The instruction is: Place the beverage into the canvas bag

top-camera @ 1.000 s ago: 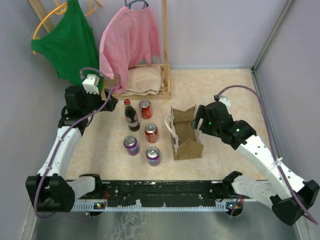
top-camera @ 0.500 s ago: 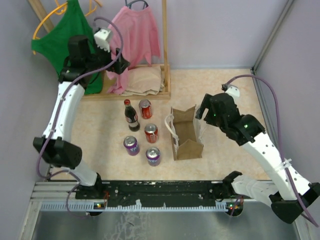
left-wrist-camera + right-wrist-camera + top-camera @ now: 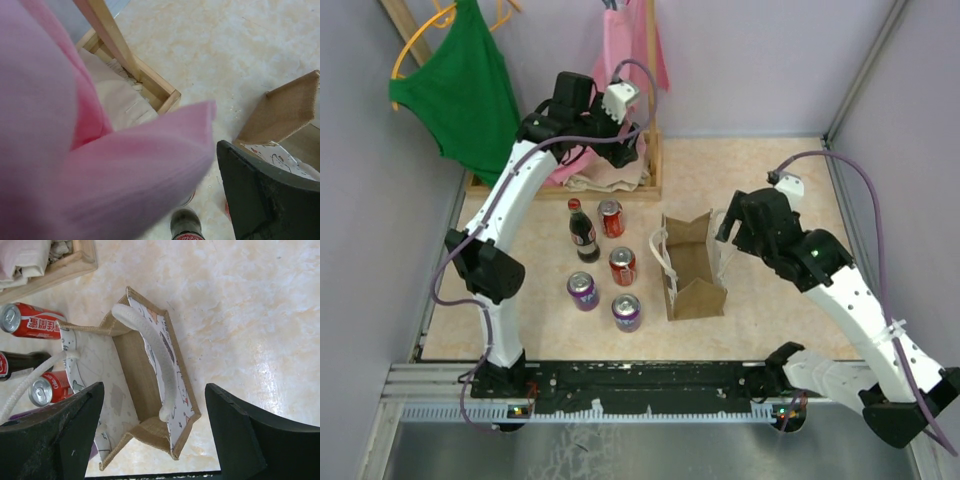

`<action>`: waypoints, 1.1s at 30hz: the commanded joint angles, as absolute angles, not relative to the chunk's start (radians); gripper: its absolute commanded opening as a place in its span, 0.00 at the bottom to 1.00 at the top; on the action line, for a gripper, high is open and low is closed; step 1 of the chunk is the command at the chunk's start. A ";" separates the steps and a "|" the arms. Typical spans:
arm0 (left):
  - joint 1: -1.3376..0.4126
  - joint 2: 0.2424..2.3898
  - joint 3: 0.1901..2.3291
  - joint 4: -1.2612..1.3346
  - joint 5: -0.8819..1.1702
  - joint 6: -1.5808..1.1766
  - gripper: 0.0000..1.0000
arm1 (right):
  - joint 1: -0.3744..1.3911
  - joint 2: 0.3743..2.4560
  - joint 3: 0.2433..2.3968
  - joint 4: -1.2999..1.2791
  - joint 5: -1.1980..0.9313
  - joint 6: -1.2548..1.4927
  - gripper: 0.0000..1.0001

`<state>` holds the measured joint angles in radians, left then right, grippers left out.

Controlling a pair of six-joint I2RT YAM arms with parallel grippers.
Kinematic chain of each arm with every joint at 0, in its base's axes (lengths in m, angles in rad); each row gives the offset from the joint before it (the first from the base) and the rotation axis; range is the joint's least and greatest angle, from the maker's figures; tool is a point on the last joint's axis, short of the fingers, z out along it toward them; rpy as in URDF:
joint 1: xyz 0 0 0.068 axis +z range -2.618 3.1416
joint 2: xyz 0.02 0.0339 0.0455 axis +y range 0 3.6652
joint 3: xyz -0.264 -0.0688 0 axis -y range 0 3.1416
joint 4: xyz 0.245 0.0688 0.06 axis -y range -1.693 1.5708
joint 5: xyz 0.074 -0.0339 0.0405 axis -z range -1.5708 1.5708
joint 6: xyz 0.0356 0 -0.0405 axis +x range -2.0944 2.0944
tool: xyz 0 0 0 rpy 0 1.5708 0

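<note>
The canvas bag (image 3: pixel 692 265) stands open on the table, tan with pale printed panels and white handles. Left of it stand a cola bottle (image 3: pixel 583 230), two red cans (image 3: pixel 611 217) (image 3: pixel 623 266) and two purple cans (image 3: pixel 583 291) (image 3: pixel 626 312). My right gripper (image 3: pixel 728 232) is open and empty above the bag's right side; in the right wrist view (image 3: pixel 155 390) the bag (image 3: pixel 132 370) and its handle (image 3: pixel 155 355) lie between the fingers. My left gripper (image 3: pixel 623 150) is raised at the back by the pink shirt (image 3: pixel 75 165), which hides one finger; the other finger (image 3: pixel 260 195) stands far aside.
A wooden rack (image 3: pixel 650 150) at the back holds the pink shirt (image 3: pixel 635 40) and a beige cushion (image 3: pixel 610 178). A green top (image 3: pixel 460 85) hangs at the back left. Grey walls enclose the table on the left, back and right.
My left arm has swung up from the left side to the back centre, sweeping the pink shirt aside. My right gripper has shifted slightly by the bag's right side.
</note>
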<state>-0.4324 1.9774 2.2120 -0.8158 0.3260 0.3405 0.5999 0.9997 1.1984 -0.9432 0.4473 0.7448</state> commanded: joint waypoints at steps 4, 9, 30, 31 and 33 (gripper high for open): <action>-0.477 1.894 2.144 -0.784 0.293 0.293 0.92 | 0.604 0.947 1.193 -0.939 0.485 0.772 0.82; -0.473 1.797 2.098 -0.717 0.199 0.247 0.94 | 0.574 1.051 1.297 -0.871 0.443 0.659 0.82; -0.124 1.437 1.758 -0.569 0.064 0.132 0.99 | 0.545 1.681 1.975 -0.800 0.158 0.358 0.82; -0.111 1.419 1.747 -0.561 0.066 0.112 0.99 | 0.545 1.743 2.052 -0.827 0.139 0.345 0.82; -0.088 1.385 1.720 -0.541 0.059 0.084 0.99 | 0.547 1.867 2.206 -0.901 0.088 0.331 0.82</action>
<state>-0.1188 1.4773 1.7485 -0.6292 0.0780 0.1585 0.5514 1.6985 1.9652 -0.8238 0.1886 0.4202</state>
